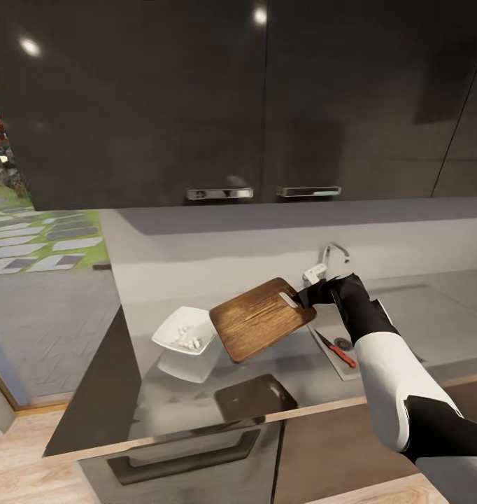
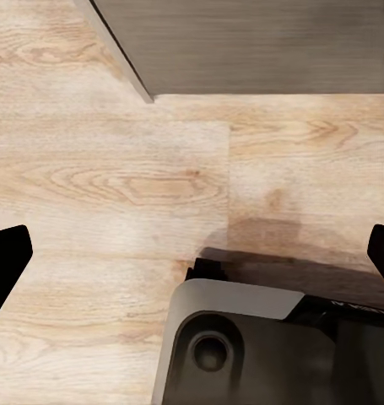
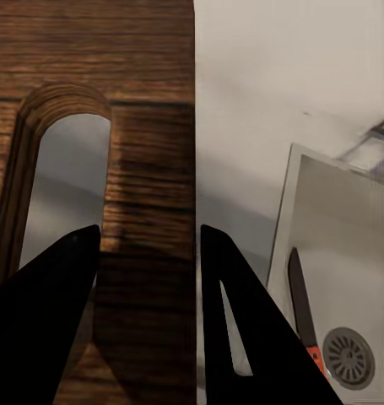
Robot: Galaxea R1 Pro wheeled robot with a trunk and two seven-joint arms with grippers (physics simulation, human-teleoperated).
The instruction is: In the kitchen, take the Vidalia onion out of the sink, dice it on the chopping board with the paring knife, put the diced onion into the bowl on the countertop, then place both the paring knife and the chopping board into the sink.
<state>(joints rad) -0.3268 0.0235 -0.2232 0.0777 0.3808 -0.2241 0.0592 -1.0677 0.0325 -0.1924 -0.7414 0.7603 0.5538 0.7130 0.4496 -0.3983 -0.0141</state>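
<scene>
The dark brown chopping board [image 1: 261, 320] hangs tilted above the countertop [image 1: 189, 406]. My right gripper [image 1: 303, 297] is shut on its end by the slot handle. In the right wrist view the fingers [image 3: 65, 287] of the right gripper [image 3: 149, 232] clamp the chopping board [image 3: 149, 126] beside the slot. The red-handled paring knife [image 1: 336, 349] lies in the sink [image 1: 350, 367] near the drain; the paring knife [image 3: 300, 308] and the sink [image 3: 343, 219] show past the board's edge. The white bowl [image 1: 184, 329] sits left of the board with pale onion pieces [image 1: 189, 341] in it. My left gripper [image 2: 192, 245] is open over the floor.
A chrome faucet [image 1: 333, 252] stands behind the sink against the grey backsplash. Dark upper cabinets [image 1: 217, 105] hang above. The countertop's front edge has a drawer handle [image 1: 189, 455] below it. My left wrist looks at the wooden floor [image 2: 116, 169] and the robot's base [image 2: 242, 346].
</scene>
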